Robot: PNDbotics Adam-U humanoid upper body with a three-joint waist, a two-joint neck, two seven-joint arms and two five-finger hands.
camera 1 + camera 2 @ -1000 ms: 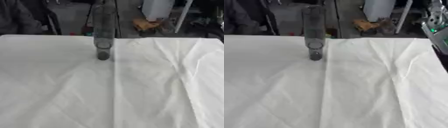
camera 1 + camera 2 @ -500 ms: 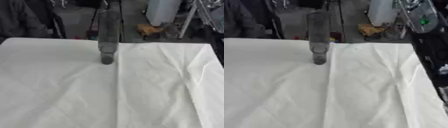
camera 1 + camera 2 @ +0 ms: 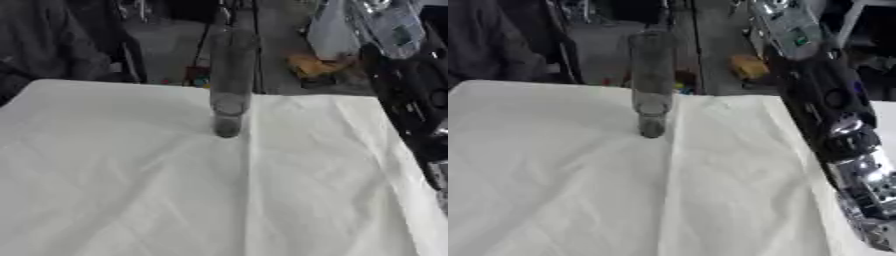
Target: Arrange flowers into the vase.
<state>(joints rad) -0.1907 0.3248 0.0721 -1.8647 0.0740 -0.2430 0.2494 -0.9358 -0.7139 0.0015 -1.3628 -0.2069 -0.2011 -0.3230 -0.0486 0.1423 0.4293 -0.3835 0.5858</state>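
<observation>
Where the right edge of both views darkens, the robot's right arm (image 3: 833, 125) runs along the side of the table, a black limb with silver joints reaching from the upper right down toward the lower right corner. In the right eye view it is seen nearly whole: a pale housing with a small green patch near the top, a long black section below it, then a run of silver segments close to the bottom edge. In the left eye view its pale housing and black bulk show, pressed against the right border. The right hand itself cannot be made out at either end of the arm, so whether its fingers are spread or curled cannot be told, and nothing is seen held by it. The left hand shows in neither view.

The vase (image 3: 230, 82) stands upright on the white tablecloth (image 3: 131, 190), toward the far side of the table and a little left of the cloth's long central crease. It is a tall, narrow cylinder of clear glass, greyish where the dark floor behind shows through it, with a darker, thicker base resting on the cloth. Its upper part rises above the table's far edge against the cluttered background. No stems or blooms are visible inside it. The arm is well apart from the vase, off to its right. The cloth lies wrinkled, with fold lines running toward the near edge.
</observation>
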